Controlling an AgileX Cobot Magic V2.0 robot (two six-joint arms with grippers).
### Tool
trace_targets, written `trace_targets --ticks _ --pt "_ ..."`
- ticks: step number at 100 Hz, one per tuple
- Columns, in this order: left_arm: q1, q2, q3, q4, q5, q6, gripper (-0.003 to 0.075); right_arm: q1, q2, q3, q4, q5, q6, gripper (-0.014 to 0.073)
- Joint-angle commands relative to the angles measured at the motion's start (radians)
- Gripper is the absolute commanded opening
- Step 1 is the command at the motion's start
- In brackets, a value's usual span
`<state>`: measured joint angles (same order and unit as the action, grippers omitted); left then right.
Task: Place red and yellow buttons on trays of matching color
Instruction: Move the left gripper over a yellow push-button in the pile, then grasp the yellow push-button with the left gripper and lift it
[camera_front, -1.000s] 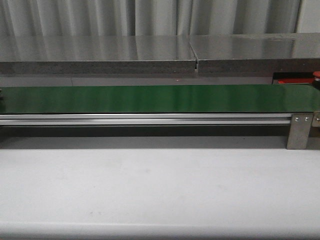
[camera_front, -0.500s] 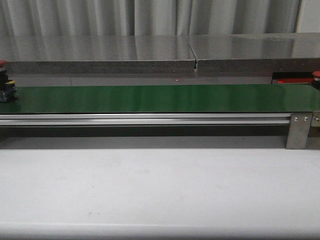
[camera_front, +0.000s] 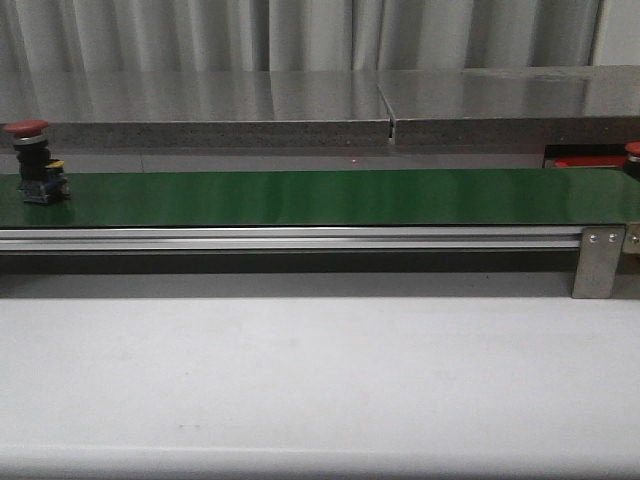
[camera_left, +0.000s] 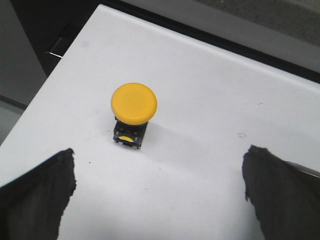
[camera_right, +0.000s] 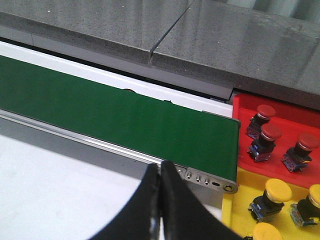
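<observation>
- red button (camera_front: 30, 160) upright on green belt (camera_front: 320, 197), at nine o'clock in the front view.
- left gripper (camera_left: 160, 192) fingers wide, yellow button (camera_left: 133, 112) beyond them.
- right gripper (camera_right: 160, 200) fingers pressed together, empty.

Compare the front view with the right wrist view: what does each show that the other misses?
Only the front view shows the red button standing on the belt's left end. Only the right wrist view shows the yellow tray, the yellow buttons in it, and the shut right gripper. Both show the green belt and the red tray.
</observation>
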<state>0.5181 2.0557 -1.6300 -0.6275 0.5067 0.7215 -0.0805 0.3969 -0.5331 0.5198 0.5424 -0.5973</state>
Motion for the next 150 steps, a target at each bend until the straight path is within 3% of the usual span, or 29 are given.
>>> trace_targets --ticks 1,73,150 --pt "0.001 -0.014 -0.079 -0.014 -0.035 -0.010 0.0629 0.003 0.002 -0.024 0.020 -0.065 -0.007 -0.0117" --pt "0.000 0.253 -0.373 -0.010 0.001 -0.010 0.0629 0.003 0.002 -0.024 0.020 -0.065 -0.007 -0.0117" --pt "0.000 0.298 -0.384 -0.013 -0.041 -0.010 0.0575 0.003 0.002 -0.024 0.020 -0.065 -0.007 -0.0117"
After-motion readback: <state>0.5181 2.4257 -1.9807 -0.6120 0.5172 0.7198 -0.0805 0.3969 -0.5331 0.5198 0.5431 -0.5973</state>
